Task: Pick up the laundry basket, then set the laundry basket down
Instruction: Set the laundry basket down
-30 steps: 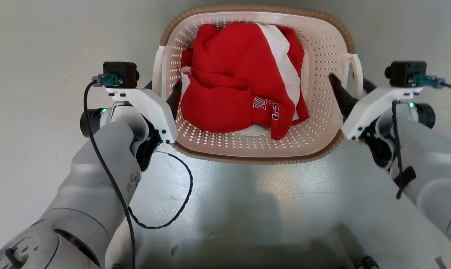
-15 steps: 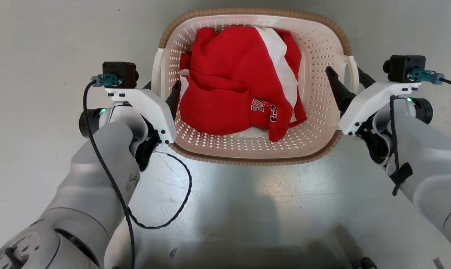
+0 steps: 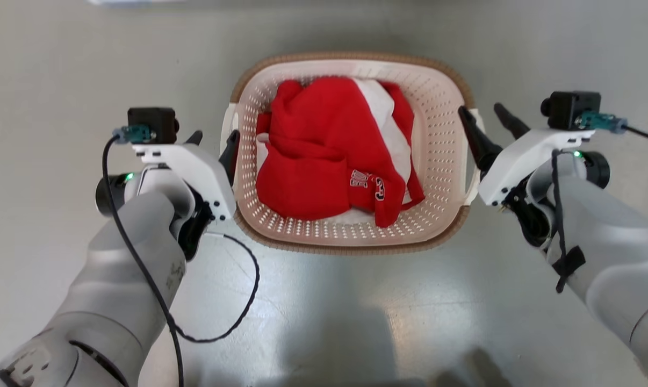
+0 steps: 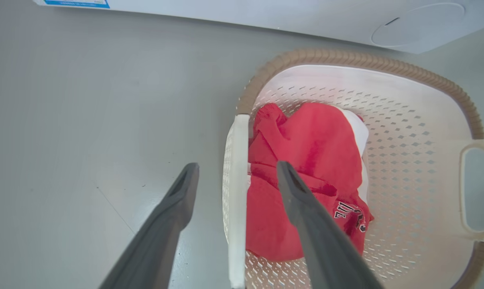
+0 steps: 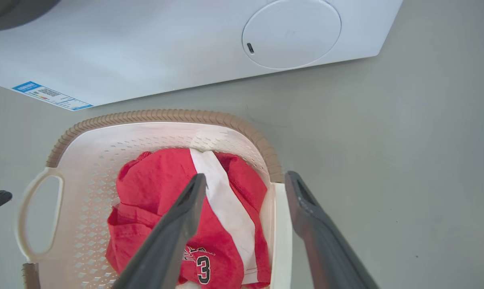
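1. Laundry basket: cream-white perforated plastic with a tan woven-look rim, seen from above. It appears to rest on a grey floor directly in front of the robot, between its two arms.
2. A crumpled red garment with a white stripe and lettering lies inside, covering most of the bottom.
3. Left gripper: its dark fingers are spread apart and hold nothing, one on either side of the white left loop handle. Whether they touch it cannot be told.
4. Right gripper: likewise spread and empty. It straddles the right loop handle, with one finger over the clothing and one outside over the floor.
5. Handling, as a judgement: the basket looks rigid and light, and its soft load should not shift much. The smooth, thin plastic handles may slip, so each needs a firm, centred pinch. Both sides should rise together to keep the basket level.
6. Room: a white washing machine stands beyond the basket's far rim, near but apart. The floor to either side and towards the robot looks open. A loose black cable loops from the left arm close to the basket's near corner and could snag.
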### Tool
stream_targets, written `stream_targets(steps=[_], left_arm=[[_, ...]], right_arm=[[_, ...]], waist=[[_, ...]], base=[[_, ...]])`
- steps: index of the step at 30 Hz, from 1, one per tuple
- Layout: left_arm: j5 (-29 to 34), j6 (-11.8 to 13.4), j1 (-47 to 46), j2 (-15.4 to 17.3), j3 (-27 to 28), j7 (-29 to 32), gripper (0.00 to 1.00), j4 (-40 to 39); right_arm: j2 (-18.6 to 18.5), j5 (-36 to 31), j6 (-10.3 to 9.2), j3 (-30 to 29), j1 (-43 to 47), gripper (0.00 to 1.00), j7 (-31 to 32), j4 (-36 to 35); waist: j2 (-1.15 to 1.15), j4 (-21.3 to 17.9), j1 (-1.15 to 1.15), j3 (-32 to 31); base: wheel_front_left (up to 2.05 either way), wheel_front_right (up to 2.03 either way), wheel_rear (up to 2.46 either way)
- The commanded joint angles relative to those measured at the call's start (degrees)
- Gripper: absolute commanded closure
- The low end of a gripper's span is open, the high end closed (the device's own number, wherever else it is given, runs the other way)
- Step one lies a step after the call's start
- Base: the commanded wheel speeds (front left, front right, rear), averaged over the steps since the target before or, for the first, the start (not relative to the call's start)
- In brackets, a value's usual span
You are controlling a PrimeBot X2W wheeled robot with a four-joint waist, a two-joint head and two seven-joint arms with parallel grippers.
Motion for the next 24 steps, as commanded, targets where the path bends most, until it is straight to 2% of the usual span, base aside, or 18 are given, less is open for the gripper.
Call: stream_targets(steps=[1, 9, 12, 15, 16, 24], left_arm=[[-0.62, -0.33, 1.63, 1.98, 0.95, -0.99, 0.0, 0.08], [-0.33, -0.33, 5.12, 3.05, 1.87, -2.98, 0.0, -1.86], [1.33, -0.33, 6.68, 5.09, 5.76, -3.07, 0.0, -6.29], [4.85, -0.33, 9.23, 6.73, 10.66, -3.09, 0.0, -10.82], [9.42, -0.22, 13.0, 7.66, 16.49, -3.09, 0.0, -15.49], [22.15, 0.15, 24.57, 6.37, 30.74, -3.1, 0.0, -28.3]], right_arm=[[-0.01, -1.2, 0.41, -0.47, 3.96, 0.0, -0.79, -0.82], [-0.15, -8.71, 0.41, -8.53, 8.7, 0.0, -0.79, -4.95], [-0.54, -13.59, 0.41, -15.16, 11.86, 0.0, -0.79, -7.88], [-0.46, -19.33, 0.41, -21.91, 15.19, 0.0, -0.79, -10.35], [0.21, -25.33, 0.41, -29.01, 19.19, 0.0, -0.79, -13.12], [2.38, -39.83, 0.41, -44.07, 30.52, 0.0, -0.8, -26.93]], waist=[[0.0, -0.56, 0.0, -1.97], [0.0, -1.86, 0.0, -9.81], [0.0, -2.12, 0.0, -14.34], [0.0, -2.2, 0.0, -17.94], [0.0, -2.16, 0.0, -21.44], [0.0, -1.87, 0.0, -29.39]], base=[[0.0, 0.0, 0.0], [0.0, 0.0, 0.0], [0.0, 0.0, 0.0], [0.0, 0.0, 0.0], [0.0, 0.0, 0.0], [0.0, 0.0, 0.0]])
